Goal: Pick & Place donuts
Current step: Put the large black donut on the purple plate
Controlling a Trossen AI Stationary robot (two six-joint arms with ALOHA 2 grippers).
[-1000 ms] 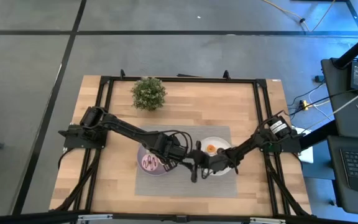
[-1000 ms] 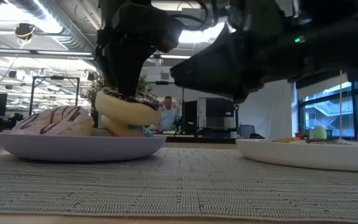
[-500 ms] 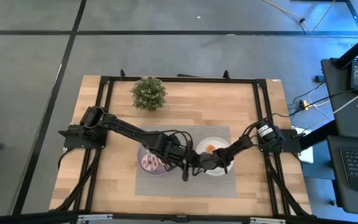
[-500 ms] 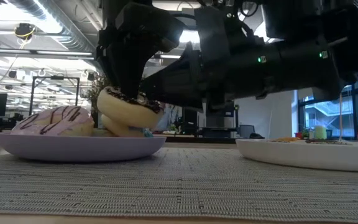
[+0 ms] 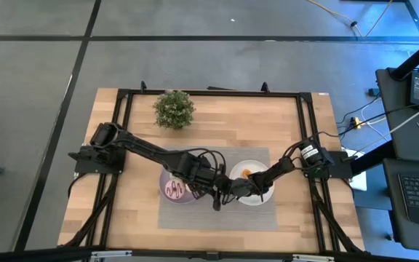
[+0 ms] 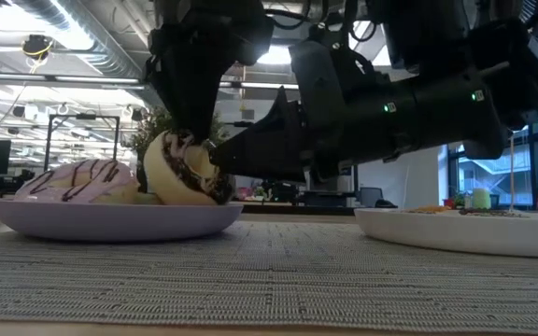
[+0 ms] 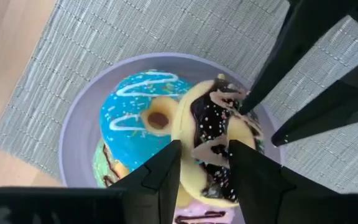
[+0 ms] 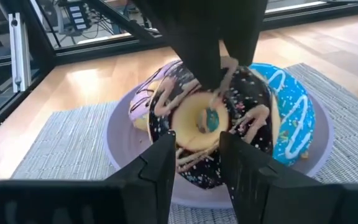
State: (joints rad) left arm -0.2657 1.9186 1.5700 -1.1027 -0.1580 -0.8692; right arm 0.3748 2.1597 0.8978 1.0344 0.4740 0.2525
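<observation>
A chocolate-iced donut with sprinkles stands on edge on a lilac plate; it also shows in the low view and the right wrist view. A blue donut, a pink donut and a green donut lie on the same plate. My left gripper is shut on the chocolate donut from above. My right gripper is open and level at the plate's right side, its fingers right beside the donut's iced face. I cannot tell whether they touch it. My left gripper pinches the chocolate donut's upper rim between its two fingers, one on the iced face and one on the plain underside. The fingers point down from above. The donut stands on edge below them, and its lower edge rests on the donuts in the plate.
A white plate with small orange bits lies to the right on the grey mat, under my right arm. A green potted plant stands at the far left of the table.
My right gripper has gone a little down and closer to the chocolate donut. The donut, held by my left gripper, has tipped from a slanted lie up onto its edge.
</observation>
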